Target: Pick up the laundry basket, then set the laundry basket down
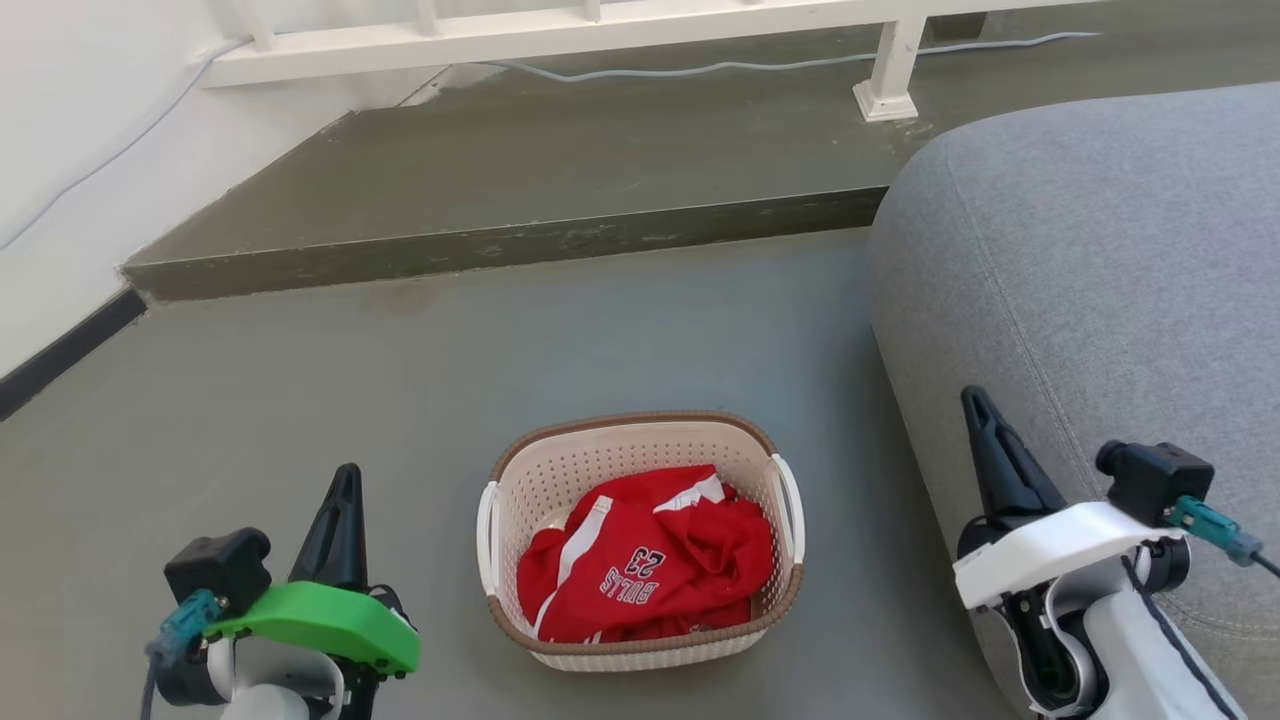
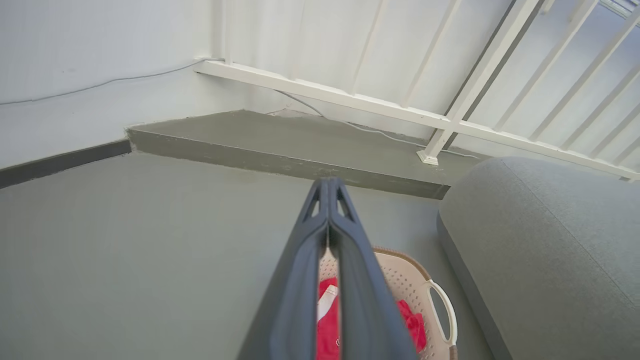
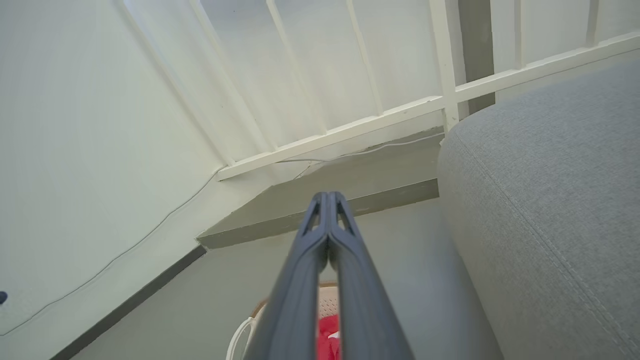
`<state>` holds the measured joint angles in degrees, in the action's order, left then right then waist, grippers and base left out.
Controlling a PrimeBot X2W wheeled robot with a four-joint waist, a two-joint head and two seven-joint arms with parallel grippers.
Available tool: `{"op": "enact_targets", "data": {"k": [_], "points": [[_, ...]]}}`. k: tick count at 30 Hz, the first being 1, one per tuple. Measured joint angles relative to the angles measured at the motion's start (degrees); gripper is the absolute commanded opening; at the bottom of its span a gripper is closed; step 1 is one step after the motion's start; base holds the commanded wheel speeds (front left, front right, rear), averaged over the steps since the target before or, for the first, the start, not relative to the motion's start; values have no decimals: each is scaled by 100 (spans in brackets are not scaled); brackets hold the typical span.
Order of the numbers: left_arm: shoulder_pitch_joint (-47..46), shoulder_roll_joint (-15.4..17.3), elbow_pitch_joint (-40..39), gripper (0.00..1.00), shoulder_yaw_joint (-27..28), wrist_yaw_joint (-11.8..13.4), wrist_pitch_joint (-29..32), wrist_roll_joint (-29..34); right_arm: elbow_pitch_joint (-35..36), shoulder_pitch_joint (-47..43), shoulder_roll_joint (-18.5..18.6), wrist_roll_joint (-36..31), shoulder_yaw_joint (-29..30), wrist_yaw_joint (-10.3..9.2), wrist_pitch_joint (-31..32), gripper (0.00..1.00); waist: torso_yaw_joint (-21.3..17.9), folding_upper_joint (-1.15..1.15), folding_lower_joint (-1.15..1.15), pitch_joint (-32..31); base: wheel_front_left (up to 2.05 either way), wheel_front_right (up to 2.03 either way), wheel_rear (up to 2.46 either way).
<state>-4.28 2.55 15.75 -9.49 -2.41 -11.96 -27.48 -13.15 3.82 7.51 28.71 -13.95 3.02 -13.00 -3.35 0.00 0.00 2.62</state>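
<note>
Floor (image 1: 300,400): grey and flat, running left to a dark skirting under the white wall (image 1: 80,150) and ahead to a raised step (image 1: 500,245).
Left gripper (image 1: 345,490): fingers pressed together on nothing. It sits left of the basket, apart from it, with open floor on its outer side.
Right gripper (image 1: 985,430): also pinched closed and holding nothing. It is right of the basket, up against the sofa's rounded edge in the head view – can't tell if they touch.
Laundry basket (image 1: 600,460): upright on the floor between the two grippers, touching neither.
Handles: left handle (image 1: 487,540) and right handle (image 1: 792,505) are both exposed, with nothing on them.
Contents: a red jersey (image 1: 650,560), crumpled, lying below the brown rim.
Right boundary: a grey sofa (image 1: 1100,280), with a strip of floor between it and the right handle.
Far boundary: the step edge spans the width – white railing (image 1: 600,30) and a cable (image 1: 750,66) are on top of the step.
</note>
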Motion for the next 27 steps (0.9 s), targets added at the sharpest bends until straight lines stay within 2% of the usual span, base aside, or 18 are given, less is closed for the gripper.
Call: {"op": "enact_targets", "data": {"k": [27], "points": [[-1, -10, 15, 0, 399, -119, 554, -1945, -16, 0, -78, 1998, 600, 102, 553, 0, 106, 0, 0, -74, 0, 0, 0]]}}
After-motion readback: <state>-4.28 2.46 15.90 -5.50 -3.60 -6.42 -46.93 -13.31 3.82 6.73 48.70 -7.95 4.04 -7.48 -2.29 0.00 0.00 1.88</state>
